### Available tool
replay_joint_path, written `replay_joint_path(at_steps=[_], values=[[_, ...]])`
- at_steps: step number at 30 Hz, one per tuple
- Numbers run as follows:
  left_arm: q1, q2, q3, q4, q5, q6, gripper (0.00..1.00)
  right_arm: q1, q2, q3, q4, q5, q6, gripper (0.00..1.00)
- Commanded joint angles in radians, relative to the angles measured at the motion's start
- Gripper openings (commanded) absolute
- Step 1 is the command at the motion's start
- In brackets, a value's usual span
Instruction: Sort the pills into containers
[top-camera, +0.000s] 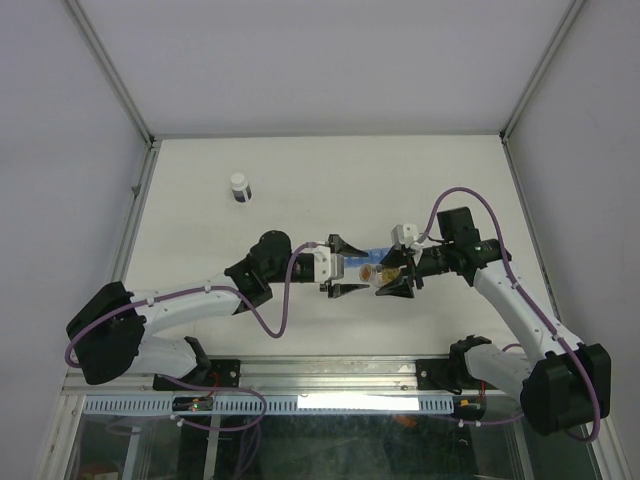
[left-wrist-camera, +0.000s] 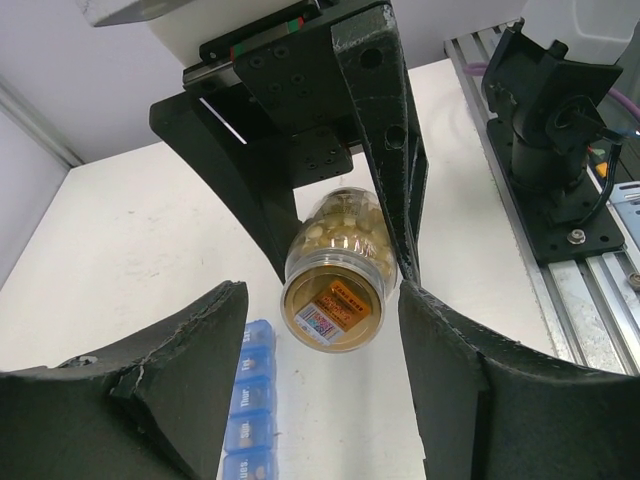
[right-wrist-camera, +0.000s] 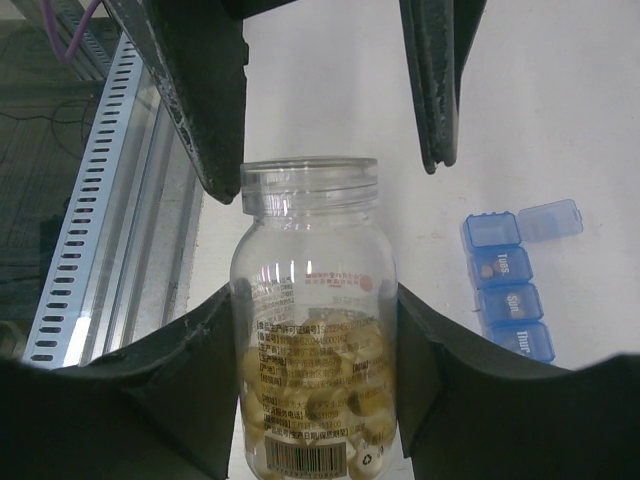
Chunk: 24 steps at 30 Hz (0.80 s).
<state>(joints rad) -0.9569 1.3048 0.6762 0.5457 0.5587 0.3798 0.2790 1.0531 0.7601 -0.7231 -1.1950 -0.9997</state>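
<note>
My right gripper (right-wrist-camera: 315, 300) (top-camera: 392, 273) is shut on a clear, capped pill bottle (right-wrist-camera: 312, 300), held lying sideways above the table. Pale amber pills (right-wrist-camera: 320, 385) fill its lower half. In the left wrist view its labelled lid (left-wrist-camera: 333, 303) faces the camera. My left gripper (left-wrist-camera: 320, 300) (top-camera: 345, 267) is open, its pads either side of the lid without touching it. The blue containers strip (right-wrist-camera: 508, 300) (left-wrist-camera: 247, 405) (top-camera: 372, 252) lies on the table under the grippers. Its end lid (right-wrist-camera: 550, 219) is open, and some compartments hold a small brown pill.
A small clear white-capped vial (top-camera: 239, 187) stands at the back left of the table. The aluminium rail (right-wrist-camera: 90, 220) and the arm's base mount (left-wrist-camera: 560, 130) run along the near edge. Frame posts stand at the back corners.
</note>
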Motion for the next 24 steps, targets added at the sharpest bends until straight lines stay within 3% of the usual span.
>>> replay_joint_path(at_steps=[1, 7, 16, 18, 24], values=[[-0.011, 0.007, 0.040, 0.021, 0.041, 0.009, 0.63, -0.004, -0.011, 0.047, 0.000, -0.050, -0.022, 0.00], [-0.011, 0.021, 0.051, 0.006, 0.056, 0.008, 0.57, -0.004, -0.010, 0.047, -0.003, -0.049, -0.024, 0.00], [-0.004, 0.014, 0.063, 0.002, 0.091, -0.098, 0.12, -0.004, 0.001, 0.053, 0.005, -0.025, -0.007, 0.00], [-0.001, 0.007, 0.068, 0.001, 0.062, -0.199, 0.00, -0.004, 0.000, 0.052, 0.027, -0.008, 0.025, 0.00], [-0.006, 0.012, 0.050, 0.032, -0.131, -0.786, 0.00, -0.004, -0.001, 0.047, 0.092, 0.033, 0.106, 0.00]])
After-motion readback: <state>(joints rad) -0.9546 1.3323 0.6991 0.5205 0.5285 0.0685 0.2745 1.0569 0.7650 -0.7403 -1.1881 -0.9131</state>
